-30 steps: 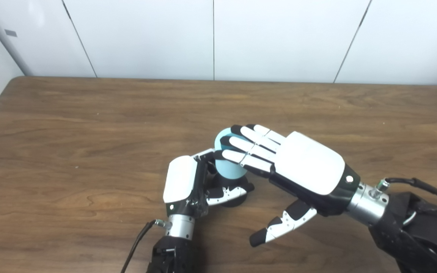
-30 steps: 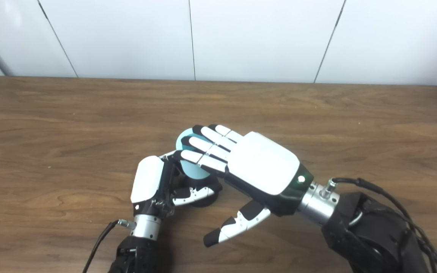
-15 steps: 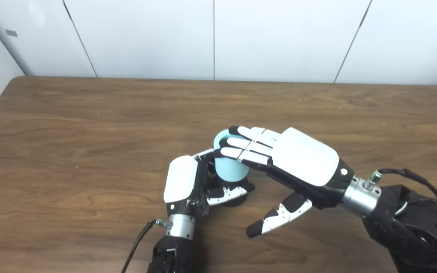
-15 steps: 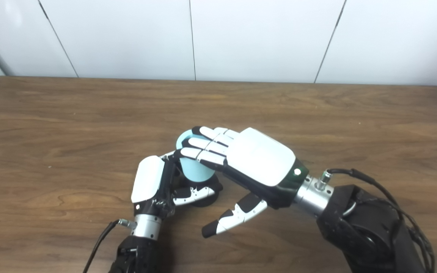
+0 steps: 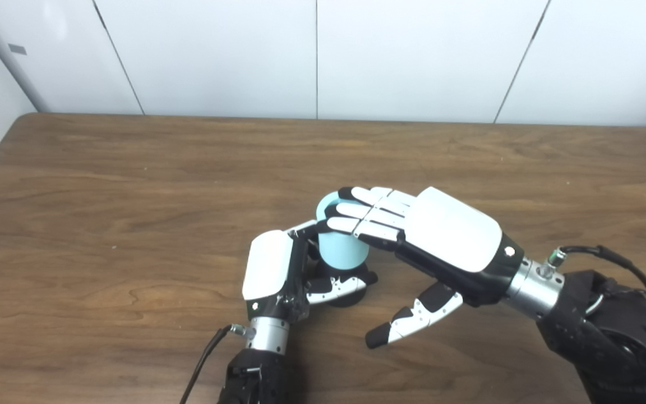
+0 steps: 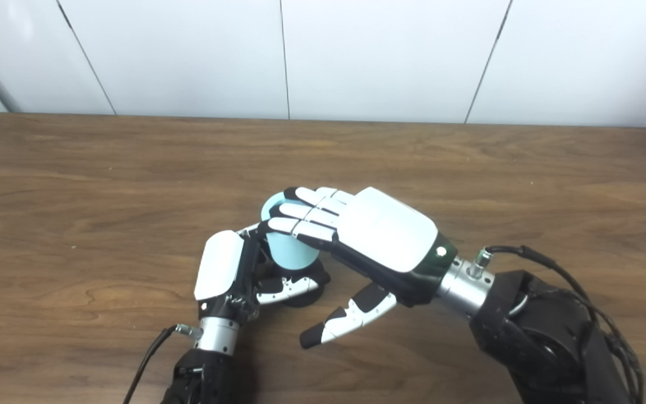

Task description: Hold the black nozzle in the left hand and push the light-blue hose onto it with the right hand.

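Observation:
My left hand [image 5: 270, 269] is shut on the black nozzle [image 5: 348, 283], which stands on the wooden table near the front middle. The light-blue hose piece [image 5: 341, 251] stands upright on top of the nozzle. My right hand [image 5: 446, 241] lies flat over the top of the hose with its fingers [image 5: 365, 216] straight and pressed on the hose's top end. Its thumb [image 5: 410, 325] hangs free below and grips nothing. The nozzle is mostly hidden behind my left hand's fingers and the hose. The same shows in the right eye view, hose [image 6: 292, 252].
The brown wooden table [image 5: 132, 179] runs to a white panelled wall [image 5: 317, 56] at the back. A black cable [image 5: 202, 359] trails from my left wrist at the front edge.
My right hand came down a little and tilted flatter onto the hose top between one second ago and half a second ago. Since then almost nothing has moved. My left hand stayed still.

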`<state>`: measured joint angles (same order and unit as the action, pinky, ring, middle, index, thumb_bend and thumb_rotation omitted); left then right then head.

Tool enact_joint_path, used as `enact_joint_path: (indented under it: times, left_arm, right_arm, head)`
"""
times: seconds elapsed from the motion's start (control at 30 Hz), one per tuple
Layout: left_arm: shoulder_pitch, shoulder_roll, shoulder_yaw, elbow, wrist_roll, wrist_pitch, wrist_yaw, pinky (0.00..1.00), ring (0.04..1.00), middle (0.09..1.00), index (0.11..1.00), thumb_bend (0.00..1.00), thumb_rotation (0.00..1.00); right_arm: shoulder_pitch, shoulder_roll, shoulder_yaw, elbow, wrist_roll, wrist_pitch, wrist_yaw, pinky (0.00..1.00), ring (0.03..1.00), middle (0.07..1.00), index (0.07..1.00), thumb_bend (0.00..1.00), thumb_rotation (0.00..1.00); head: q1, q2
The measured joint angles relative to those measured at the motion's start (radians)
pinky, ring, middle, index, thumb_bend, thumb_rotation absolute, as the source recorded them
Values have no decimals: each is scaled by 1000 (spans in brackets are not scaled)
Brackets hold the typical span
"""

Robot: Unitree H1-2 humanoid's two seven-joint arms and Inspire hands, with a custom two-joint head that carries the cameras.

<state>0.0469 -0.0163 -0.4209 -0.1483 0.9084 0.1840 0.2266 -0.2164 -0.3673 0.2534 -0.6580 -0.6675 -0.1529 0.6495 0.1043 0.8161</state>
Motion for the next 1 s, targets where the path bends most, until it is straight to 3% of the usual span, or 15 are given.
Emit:
enact_joint_path:
  times: [0.4, 0.53, 0.67, 0.83, 1.0]
  left_arm:
    - [-1, 0, -2, 0, 2, 0, -1, 369, 430, 418, 491, 523, 0]
    - [-2, 1, -5, 0, 7, 1, -1, 414, 481, 505, 477, 521, 0]
    - [-2, 1, -6, 0, 7, 3, -5, 387, 447, 427, 489, 523, 0]
    - [-2, 1, -7, 0, 6, 5, -7, 398, 476, 515, 476, 519, 0]
    - [-2, 1, -7, -1, 4, 8, -7, 358, 433, 451, 485, 525, 0]
  right_arm:
    - [-1, -15, -15, -9, 52, 34, 0, 877, 938, 920, 879, 591, 850]
    - [-30, -22, -19, -10, 56, 53, 19, 868, 928, 920, 870, 603, 900]
    - [-64, -14, -31, -10, 57, 73, 19, 862, 922, 907, 846, 613, 884]
    - [-87, -2, -31, -15, 57, 92, 20, 861, 922, 906, 854, 619, 936]
    - [-114, 6, -32, -27, 63, 116, 20, 832, 914, 904, 860, 608, 951]
  head:
    - [-5, 2]
    - [-5, 2]
    - [-3, 5]
    - [-3, 5]
    - [-5, 8]
